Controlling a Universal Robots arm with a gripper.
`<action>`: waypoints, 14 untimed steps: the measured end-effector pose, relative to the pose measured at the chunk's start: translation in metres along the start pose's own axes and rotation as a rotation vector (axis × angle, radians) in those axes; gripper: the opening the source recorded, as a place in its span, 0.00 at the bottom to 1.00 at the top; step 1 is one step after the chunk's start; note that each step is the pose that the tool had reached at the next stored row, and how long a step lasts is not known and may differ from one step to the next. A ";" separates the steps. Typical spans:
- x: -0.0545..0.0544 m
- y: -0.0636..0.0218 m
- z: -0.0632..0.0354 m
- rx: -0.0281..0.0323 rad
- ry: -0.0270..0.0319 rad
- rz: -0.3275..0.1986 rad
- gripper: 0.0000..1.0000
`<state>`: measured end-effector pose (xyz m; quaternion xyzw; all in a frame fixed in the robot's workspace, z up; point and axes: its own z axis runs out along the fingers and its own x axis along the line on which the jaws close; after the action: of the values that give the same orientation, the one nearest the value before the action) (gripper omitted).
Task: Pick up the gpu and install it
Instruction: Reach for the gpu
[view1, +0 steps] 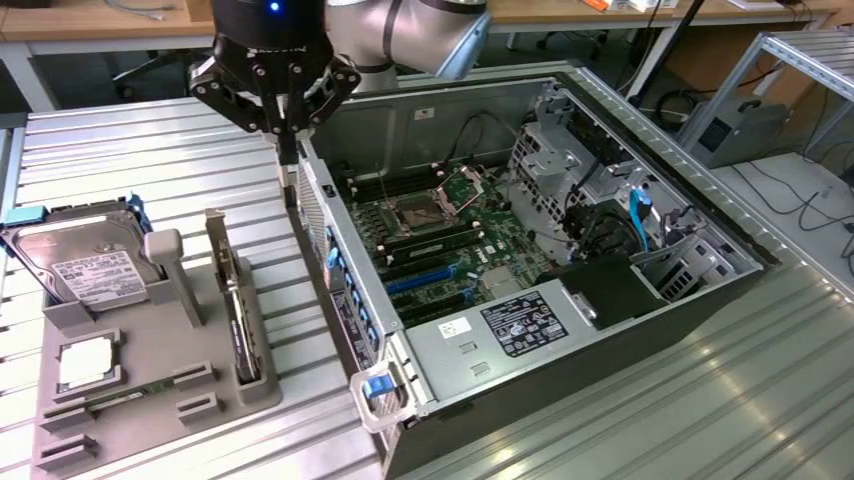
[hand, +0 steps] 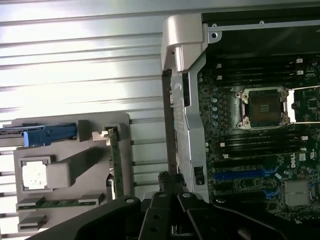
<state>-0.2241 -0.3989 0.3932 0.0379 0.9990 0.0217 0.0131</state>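
The black robot gripper (view1: 284, 148) is held above the corner of the open computer case made of black and silver metal (view1: 461, 350), at its wall on the exterior view's left. Its fingers are shut tight together. The gpu, a thin flat dark card with a silver metal end (view1: 238, 300), is stood on its edge in the grey plastic holder (view1: 147, 345), just beside the case. The gripper and the card are kept apart.
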 end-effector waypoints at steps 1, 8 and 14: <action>0.003 -0.0002 -0.0001 0.0000 0.0000 0.000 0.11; 0.026 -0.0020 -0.0007 0.0000 0.0000 0.000 0.11; 0.039 -0.0030 -0.0010 0.0000 0.0000 0.000 0.11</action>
<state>-0.2635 -0.3989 0.3932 0.0379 0.9990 0.0217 0.0131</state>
